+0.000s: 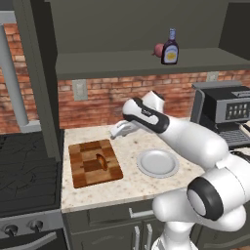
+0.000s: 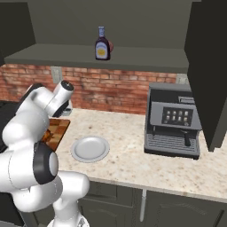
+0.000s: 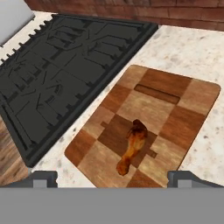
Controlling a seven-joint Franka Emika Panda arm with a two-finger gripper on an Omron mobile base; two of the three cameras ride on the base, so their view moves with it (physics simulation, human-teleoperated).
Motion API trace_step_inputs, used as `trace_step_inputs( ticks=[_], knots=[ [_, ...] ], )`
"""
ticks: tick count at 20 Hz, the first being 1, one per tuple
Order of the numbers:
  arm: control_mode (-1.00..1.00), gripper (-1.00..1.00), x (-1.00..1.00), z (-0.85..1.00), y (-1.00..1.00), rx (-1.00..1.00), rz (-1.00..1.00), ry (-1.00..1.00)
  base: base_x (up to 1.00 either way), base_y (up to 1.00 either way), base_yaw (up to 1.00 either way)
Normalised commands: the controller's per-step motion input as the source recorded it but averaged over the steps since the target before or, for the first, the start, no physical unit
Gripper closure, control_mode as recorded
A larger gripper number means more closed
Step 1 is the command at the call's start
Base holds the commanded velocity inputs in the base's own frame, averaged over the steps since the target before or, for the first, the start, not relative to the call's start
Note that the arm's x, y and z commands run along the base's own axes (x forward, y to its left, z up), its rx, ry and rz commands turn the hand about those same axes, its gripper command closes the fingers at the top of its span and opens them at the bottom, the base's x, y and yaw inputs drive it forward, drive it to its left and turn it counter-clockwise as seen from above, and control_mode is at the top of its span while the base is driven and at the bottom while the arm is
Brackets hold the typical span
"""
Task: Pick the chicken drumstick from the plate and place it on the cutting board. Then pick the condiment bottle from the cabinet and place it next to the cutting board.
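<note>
Gripper (image 3: 112,177) stands wide apart and empty; in my hand view its two tips sit at the far sides of the frame, above the cutting board (image 3: 183,118). From the left base view I see the hand (image 1: 122,129) above the counter (image 1: 141,183), just behind the board's back right corner. Chicken drumstick (image 3: 132,145) lies near the board's middle, on a dark block, free of the fingers. Plate (image 1: 157,163) is on the counter just right of the board, apart from it. Condiment bottle (image 2: 102,44) stands upright on the open shelf of the cabinet (image 2: 88,57), with a reddish onion (image 1: 159,50) right beside it. Black stove top (image 3: 65,74) sits left of the board; a coffee machine (image 2: 174,119) stands well to the right.
</note>
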Motion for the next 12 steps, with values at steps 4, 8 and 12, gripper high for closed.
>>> trace_step_inputs(
  ticks=[4,8,12],
  knots=[
    [-1.0,-1.0,-0.12,0.15,-0.03,-0.03,0.1,-0.03,0.0,0.0,0.0],
    [-1.0,-1.0,-0.01,0.1,-0.01,-0.03,0.1,-0.09,0.0,0.0,0.0],
    [-1.0,-1.0,0.05,0.01,-0.01,0.0,0.08,-0.13,0.0,0.0,0.0]
  ],
)
